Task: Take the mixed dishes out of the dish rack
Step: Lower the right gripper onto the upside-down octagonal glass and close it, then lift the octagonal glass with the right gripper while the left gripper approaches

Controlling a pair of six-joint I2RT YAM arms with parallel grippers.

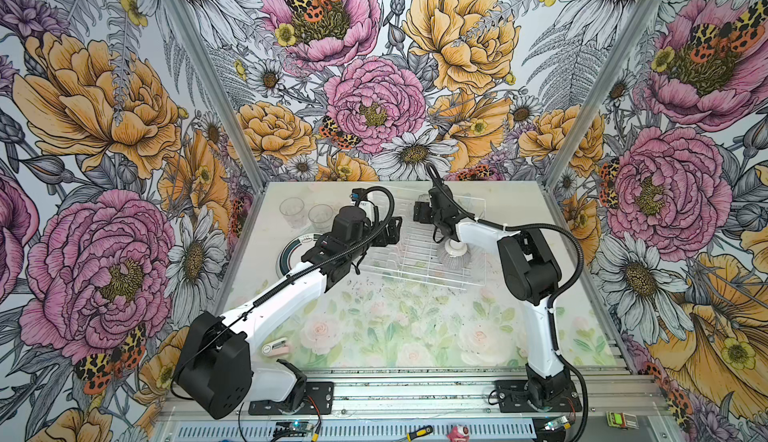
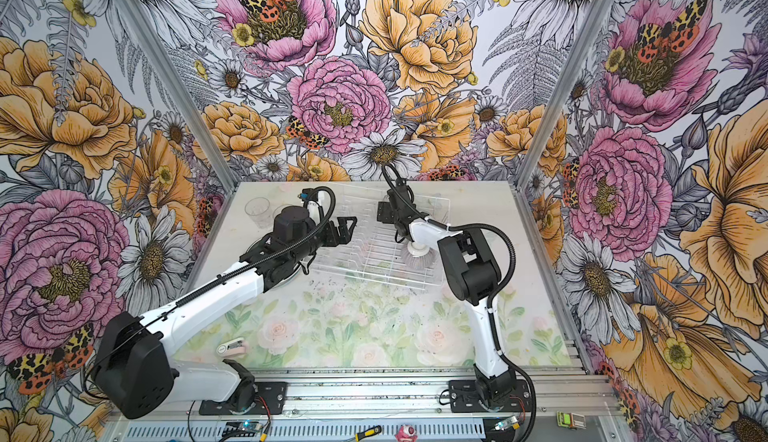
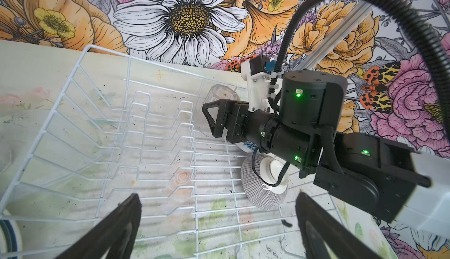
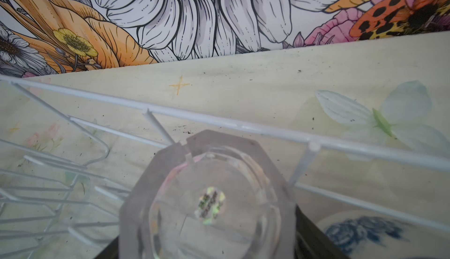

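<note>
Step in hand: taking the glass (image 4: 209, 197) out of the rack (image 1: 428, 249). The plate slots are bare. Three pieces remain in the rack, all at the right tool's end.

Right tool (image 1: 419, 211): low at the middle of the rack's far side, jaws either side of the upturned glass, which sits against the rim wire. The jaws are set wide, but I cannot tell whether the pads press on the glass. Blue bowl (image 4: 365, 228) is just beside the tool. Grey bowl (image 1: 451, 255), upturned, is just behind it, under the wrist.

Left tool (image 1: 390, 228): wide, holding nothing. It hovers over the bare slots facing the right tool, near it but apart.

Already out, on the counter (image 1: 374, 328) behind the left tool: two tumblers (image 1: 293, 209), and a plate (image 1: 291, 253) under its arm.

Next move (judgement): close firmly on the glass and lift it straight up, clear of the rim wire and prongs, before any sideways travel. Smooth glass may slip, and the blue bowl is close enough to be knocked.
</note>
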